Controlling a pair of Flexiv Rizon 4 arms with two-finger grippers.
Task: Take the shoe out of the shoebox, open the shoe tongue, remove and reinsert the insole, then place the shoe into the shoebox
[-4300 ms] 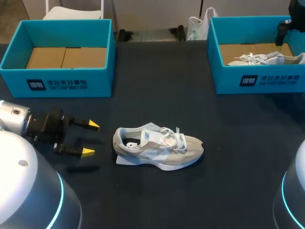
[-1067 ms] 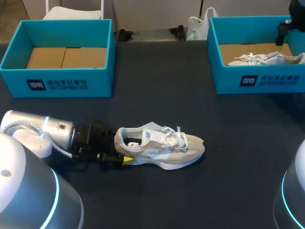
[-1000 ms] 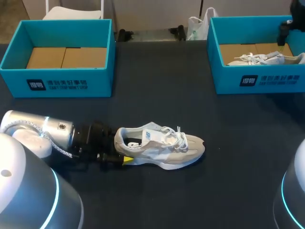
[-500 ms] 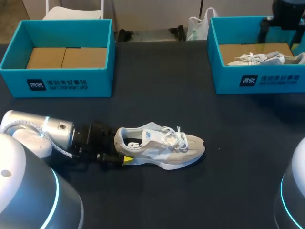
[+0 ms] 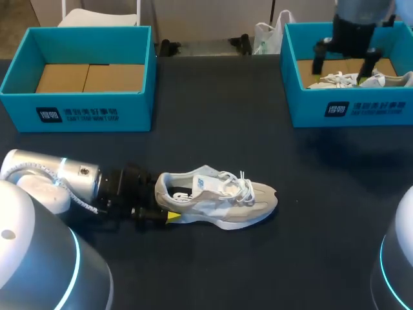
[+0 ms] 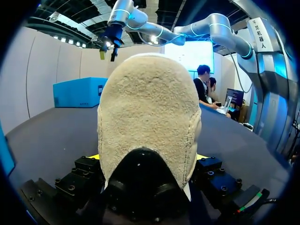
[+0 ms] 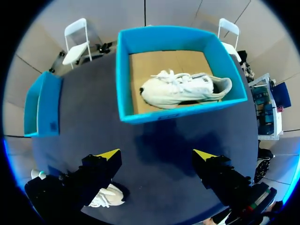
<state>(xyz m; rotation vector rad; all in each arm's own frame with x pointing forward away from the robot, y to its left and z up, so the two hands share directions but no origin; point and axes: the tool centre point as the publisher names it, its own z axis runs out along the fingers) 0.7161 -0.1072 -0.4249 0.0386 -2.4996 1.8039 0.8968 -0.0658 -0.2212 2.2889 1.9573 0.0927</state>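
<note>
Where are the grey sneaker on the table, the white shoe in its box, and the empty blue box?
Grey suede sneaker [image 5: 216, 203]: head view, its side panel.
White laced shoe [image 7: 185, 89]: right wrist view, its midfoot.
Empty teal cardboard box [image 5: 135, 111]: head view, its front wall.

Head view overlooks table [image 5: 213, 129]; left wrist close behind shoe [image 6: 147, 122]; right wrist above shoebox [image 7: 123, 70].

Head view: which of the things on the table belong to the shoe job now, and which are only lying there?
In the job:
- grey shoe, on the table, heel in the left pincer
- empty shoebox at left, likely its goal

Only lying there, for now:
- white shoe in the right shoebox, untouched, under the open right pincer
</note>
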